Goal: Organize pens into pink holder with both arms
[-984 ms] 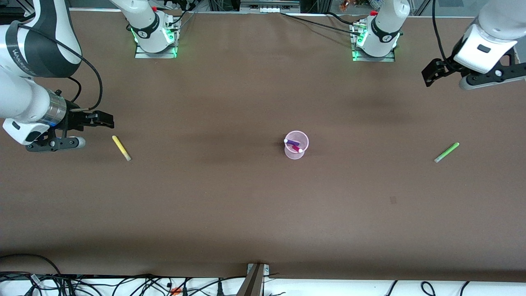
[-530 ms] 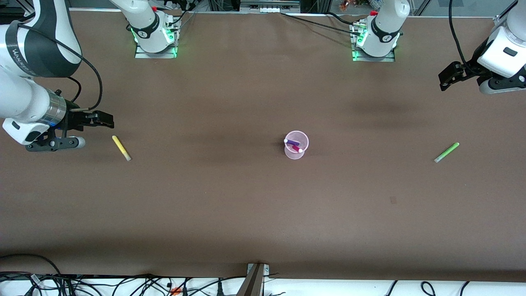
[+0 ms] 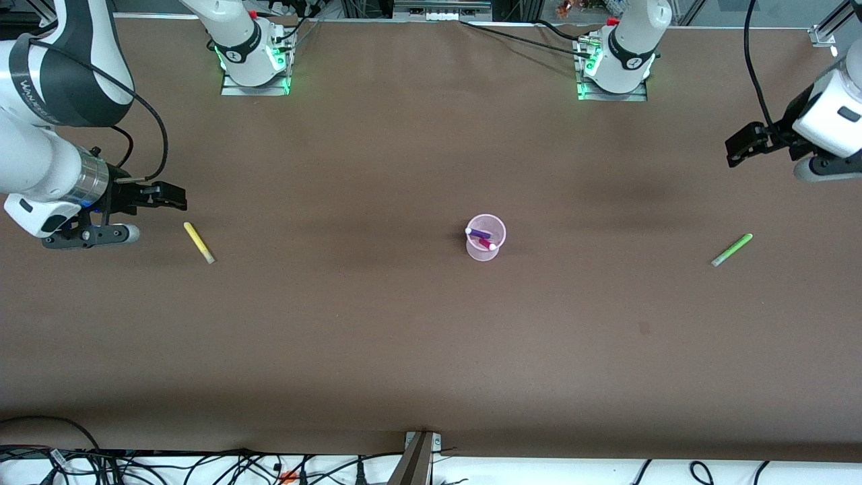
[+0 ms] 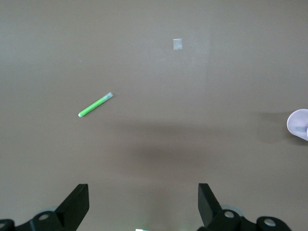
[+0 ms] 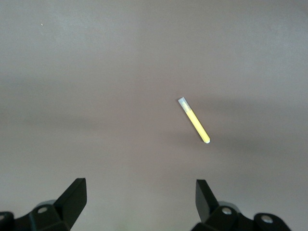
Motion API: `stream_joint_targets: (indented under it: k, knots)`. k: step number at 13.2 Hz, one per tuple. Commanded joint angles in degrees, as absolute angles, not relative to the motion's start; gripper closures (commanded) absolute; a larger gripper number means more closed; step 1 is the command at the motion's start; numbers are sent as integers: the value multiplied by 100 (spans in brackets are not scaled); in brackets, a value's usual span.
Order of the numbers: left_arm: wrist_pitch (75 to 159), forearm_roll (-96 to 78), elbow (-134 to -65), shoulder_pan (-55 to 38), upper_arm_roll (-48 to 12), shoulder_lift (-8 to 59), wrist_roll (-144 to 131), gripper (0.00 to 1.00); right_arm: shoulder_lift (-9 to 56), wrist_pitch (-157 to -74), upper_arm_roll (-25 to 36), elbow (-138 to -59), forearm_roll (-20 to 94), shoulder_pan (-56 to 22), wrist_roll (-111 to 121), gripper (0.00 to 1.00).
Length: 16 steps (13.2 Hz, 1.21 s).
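From the front camera I have the whole brown surface [image 3: 377, 350]. The pink holder [image 3: 485, 237] stands upright mid-surface with the purple pen [image 3: 479, 233] and the magenta pen [image 3: 487, 244] leaning inside it, pale ends up. The yellow pen [image 3: 199, 242] lies flat toward the right arm's end, at about nine o'clock from the holder; the green pen [image 3: 732, 249] lies flat toward the left arm's end, at about three o'clock. My right hand [image 3: 163, 196] hangs just beside the yellow pen, touching nothing. My left hand [image 3: 741, 145] is up over bare surface at roughly twelve o'clock from the green pen, its arm partly cut off at the frame edge.

On the left wrist camera, the left hand [image 4: 143, 204] has its fingers [image 4: 77, 202] spread wide and empty. The green pen [image 4: 95, 105] lies well apart from them, and only a sliver of the holder [image 4: 299, 124] shows at the edge, its contents unreadable.

On the right wrist camera, the right hand [image 5: 140, 202] is equally wide and empty, with the yellow pen [image 5: 194, 120] lying clear of the fingers [image 5: 74, 199]. The holder is out of this view.
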State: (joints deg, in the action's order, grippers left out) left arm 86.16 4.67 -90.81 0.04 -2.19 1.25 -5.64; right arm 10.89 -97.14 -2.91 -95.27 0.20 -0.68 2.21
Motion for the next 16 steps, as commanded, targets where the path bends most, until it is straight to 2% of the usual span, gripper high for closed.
stream_joint_targets:
  k: [1,16]
  knots:
    - [8455,158,-8754,334,-229,325,122,0,1011,-9791,-334,-9615,-18,-44,158,0]
    - [8455,246,-8640,290,-308,343,53,0,1020,-9984,-334,-9773,-18,-44,158,0]
